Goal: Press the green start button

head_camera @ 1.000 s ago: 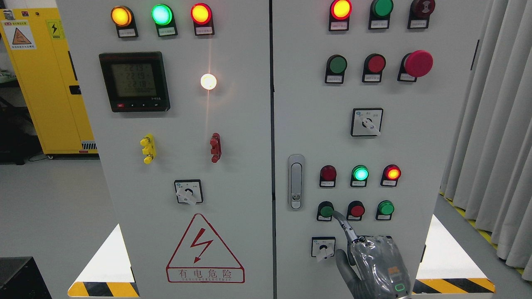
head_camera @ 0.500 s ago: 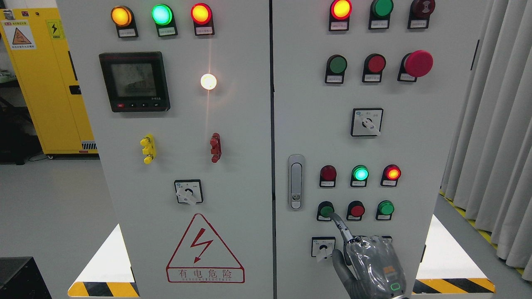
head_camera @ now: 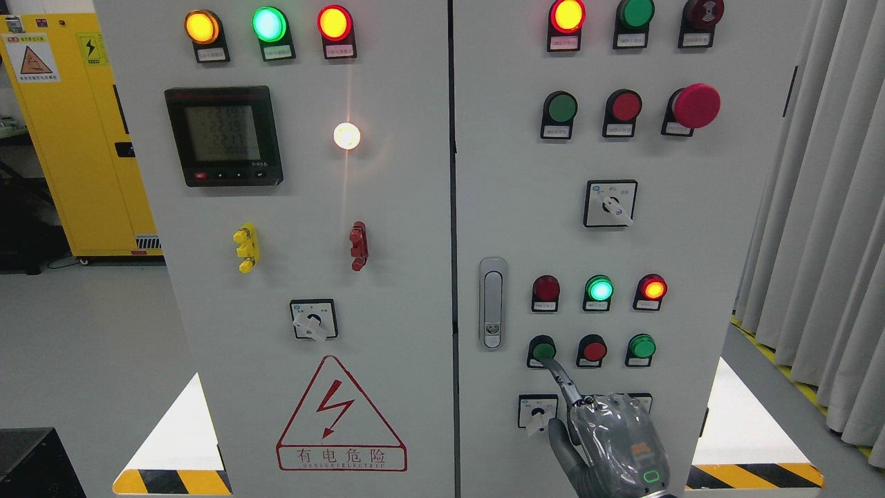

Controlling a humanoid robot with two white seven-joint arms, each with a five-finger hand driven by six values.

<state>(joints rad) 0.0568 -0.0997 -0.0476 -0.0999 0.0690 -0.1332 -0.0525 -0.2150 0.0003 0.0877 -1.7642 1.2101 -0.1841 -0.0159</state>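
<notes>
Right hand (head_camera: 612,443) — clenched but for one extended finger on the green start button (head_camera: 543,348) — a stiff plunger, best pressed dead-centre.

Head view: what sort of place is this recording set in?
Probably an industrial electrical room or training lab: a grey control cabinet with indicator lamps, a high-voltage warning sign, and a yellow safety cabinet behind.
</notes>
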